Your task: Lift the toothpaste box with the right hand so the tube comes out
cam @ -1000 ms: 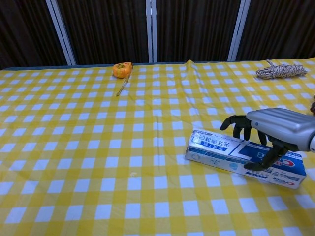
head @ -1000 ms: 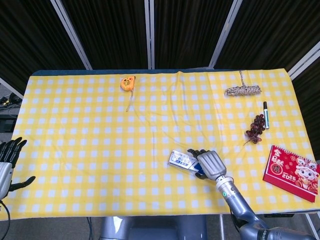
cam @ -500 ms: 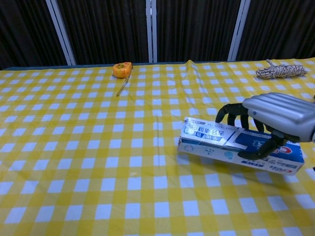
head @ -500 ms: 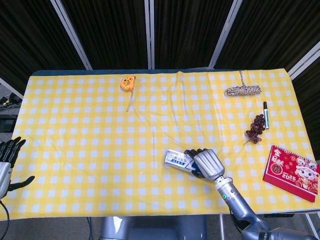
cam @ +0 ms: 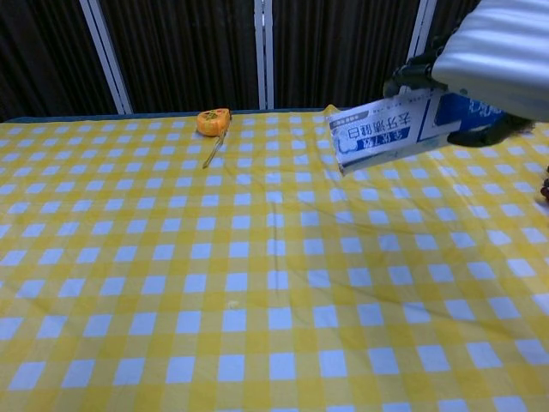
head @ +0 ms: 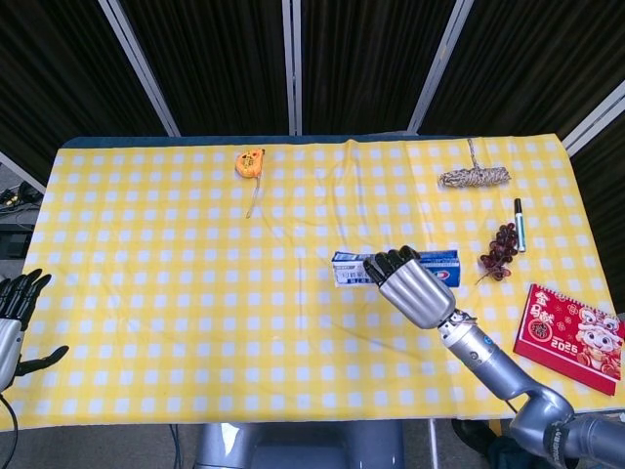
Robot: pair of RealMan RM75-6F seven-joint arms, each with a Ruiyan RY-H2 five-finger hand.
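Observation:
My right hand grips the blue and white toothpaste box and holds it well above the yellow checked tablecloth. In the chest view the box is tilted, its left end lower than the end inside the hand. No tube shows outside the box. My left hand hangs off the table's left edge with its fingers spread and nothing in it.
An orange tape measure lies at the back left. A coiled rope, a black marker, a bunch of dark grapes and a red calendar occupy the right side.
My right hand has risen with the toothpaste box, from resting on the cloth to high above it. The left hand has stayed where it was.

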